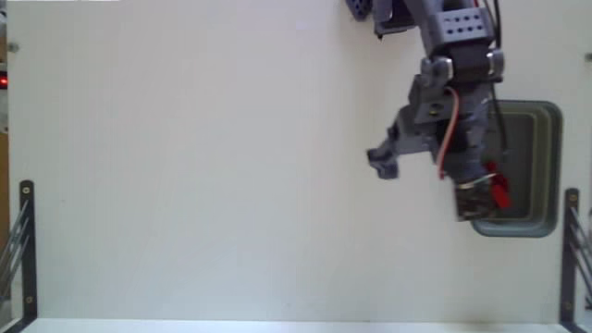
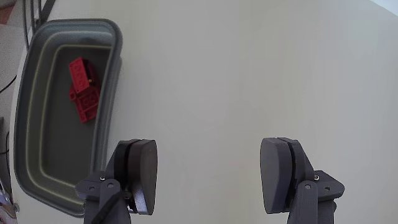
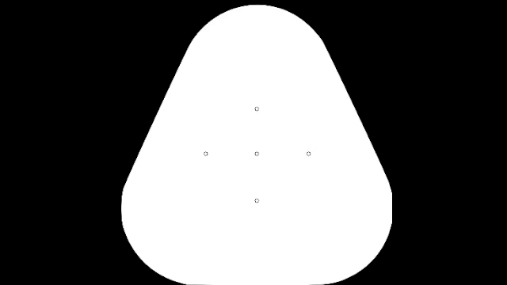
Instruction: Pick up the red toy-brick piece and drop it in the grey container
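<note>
The red toy-brick piece (image 2: 83, 90) lies loose on the floor of the grey container (image 2: 111, 81), at the left of the wrist view. My gripper (image 2: 208, 174) is open and holds nothing, its two dark pads (image 2: 144, 171) spread wide over the bare white table just right of the bin's rim. In the fixed view the arm reaches down from the top right and covers the left part of the grey container (image 1: 553, 166). A bit of the red toy-brick piece (image 1: 499, 188) shows past the gripper (image 1: 425, 180).
The white table (image 1: 203, 166) stretches wide to the left of the arm. Black metal frame posts stand at the lower left (image 1: 26, 250) and lower right (image 1: 569, 250) edges of the fixed view.
</note>
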Robot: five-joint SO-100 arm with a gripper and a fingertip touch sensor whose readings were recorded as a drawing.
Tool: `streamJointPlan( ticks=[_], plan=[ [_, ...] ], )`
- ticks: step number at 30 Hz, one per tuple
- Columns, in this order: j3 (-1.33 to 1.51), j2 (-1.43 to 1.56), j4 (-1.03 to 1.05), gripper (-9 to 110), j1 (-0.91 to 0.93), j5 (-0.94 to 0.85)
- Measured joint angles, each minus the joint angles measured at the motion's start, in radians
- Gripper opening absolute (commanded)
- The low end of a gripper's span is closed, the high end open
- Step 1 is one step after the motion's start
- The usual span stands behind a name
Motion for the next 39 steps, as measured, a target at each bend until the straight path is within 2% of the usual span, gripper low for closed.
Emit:
streamJointPlan(
  ticks=[21, 39],
  plan=[
    [0.178, 0.195, 0.002, 110, 0.144, 0.000],
    [0.195, 0.224, 0.002, 110, 0.141, 0.000]
  ],
)
